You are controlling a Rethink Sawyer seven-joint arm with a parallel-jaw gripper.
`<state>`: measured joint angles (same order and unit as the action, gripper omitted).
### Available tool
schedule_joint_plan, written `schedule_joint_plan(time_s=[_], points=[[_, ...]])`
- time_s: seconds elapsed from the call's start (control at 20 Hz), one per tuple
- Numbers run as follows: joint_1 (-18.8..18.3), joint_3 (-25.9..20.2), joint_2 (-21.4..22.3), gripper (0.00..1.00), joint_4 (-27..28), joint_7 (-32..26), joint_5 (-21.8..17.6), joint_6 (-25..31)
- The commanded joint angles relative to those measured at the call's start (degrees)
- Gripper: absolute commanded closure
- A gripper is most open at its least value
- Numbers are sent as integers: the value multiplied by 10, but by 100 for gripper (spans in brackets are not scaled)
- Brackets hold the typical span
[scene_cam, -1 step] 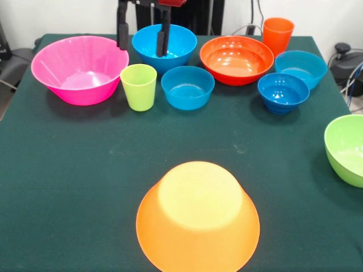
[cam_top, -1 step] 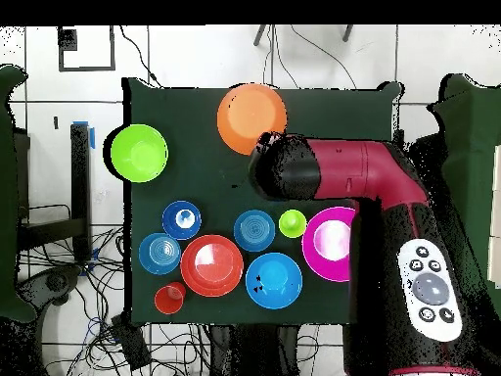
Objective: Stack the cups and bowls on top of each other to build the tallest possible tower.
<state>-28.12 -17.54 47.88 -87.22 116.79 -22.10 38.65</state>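
Pincer (scene_cam, -1 step: 142,38): one, hanging at the top of the front view, its two dark fingers (scene_cam, -1 step: 122,28) standing apart and gripping nothing. One finger is showing before the rim of the pink bowl (scene_cam, -1 step: 79,69), the other before the medium blue bowl (scene_cam, -1 step: 164,46).

Bowls: eight in all, sitting on the dark green table (scene_cam, -1 step: 85,170).
- Pink, large: one, standing upright to one side of the pincer.
- Blue, medium: one, lying directly behind the pincer's fingers.
- Blue, small: three. One (scene_cam, -1 step: 188,86) is resting well behind the pincer; two more, (scene_cam, -1 step: 283,92) and (scene_cam, -1 step: 300,68), are sitting well off to the side, past the red-orange bowl (scene_cam, -1 step: 236,59).
- Red-orange, medium: one, standing beside the medium blue bowl.
- Lime-green, medium: one (scene_cam, -1 step: 347,148), lying far from the pincer at the table's edge.
- Light-orange, large: one (scene_cam, -1 step: 198,220), turned upside down, sitting alone well apart from the pincer, with nothing resting on it.

Cups: two.
- Lime-green cup (scene_cam, -1 step: 139,86): one, upright, standing well behind the pincer, between the pink bowl and the nearest small blue bowl.
- Orange cup (scene_cam, -1 step: 278,34): one, upright, standing behind the red-orange bowl.

Arm (cam_top, -1 step: 382,186): one, red and black, reaching across the table in the overhead view.
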Motion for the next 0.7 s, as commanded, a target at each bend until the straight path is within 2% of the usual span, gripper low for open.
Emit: schedule_joint_plan(time_s=[0.05,0.4,0.45,0.7], points=[[35,58,-22,0,28,127,28,78],[69,112,-66,0,59,146,25,53],[80,131,-86,0,70,158,16,47],[94,154,-106,0,76,160,25,26]])
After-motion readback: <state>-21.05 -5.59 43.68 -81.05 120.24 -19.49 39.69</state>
